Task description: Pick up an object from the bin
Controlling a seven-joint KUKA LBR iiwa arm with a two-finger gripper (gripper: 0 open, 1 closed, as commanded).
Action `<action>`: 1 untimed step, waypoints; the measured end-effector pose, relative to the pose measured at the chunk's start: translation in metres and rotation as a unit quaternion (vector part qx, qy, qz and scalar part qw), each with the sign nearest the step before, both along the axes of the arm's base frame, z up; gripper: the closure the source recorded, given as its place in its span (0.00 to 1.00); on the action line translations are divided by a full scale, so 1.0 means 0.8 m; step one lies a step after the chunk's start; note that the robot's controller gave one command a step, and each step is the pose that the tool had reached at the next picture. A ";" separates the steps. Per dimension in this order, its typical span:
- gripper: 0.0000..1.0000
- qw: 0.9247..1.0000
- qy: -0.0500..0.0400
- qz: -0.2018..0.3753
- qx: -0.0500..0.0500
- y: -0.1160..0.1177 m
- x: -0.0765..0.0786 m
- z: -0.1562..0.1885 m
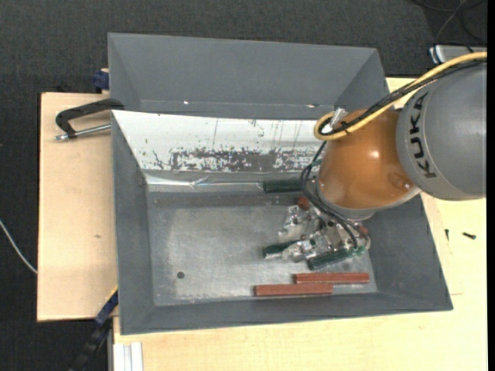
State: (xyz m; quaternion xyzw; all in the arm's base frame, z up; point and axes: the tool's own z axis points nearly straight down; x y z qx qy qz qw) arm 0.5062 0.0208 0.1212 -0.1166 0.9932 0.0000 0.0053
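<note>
1. Gripper (321, 242) is hovering low over a slim dark-green bar (334, 260) on the grey metal bin's (201, 238) right floor; whether open or closed, I cannot tell.
2. Pushing down is risking shoving it against nearby reddish-brown flat strips (309, 286).

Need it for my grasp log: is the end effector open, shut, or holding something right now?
End effector: cannot be told. It sits low in the bin, near two reddish-brown bars.

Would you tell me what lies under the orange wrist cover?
The end effector pokes out, near two reddish-brown bars on the bin floor; whatever lies directly beneath is hidden.
</note>
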 end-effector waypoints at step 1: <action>1.00 0.999 0.000 0.043 -0.001 -0.012 0.002 0.232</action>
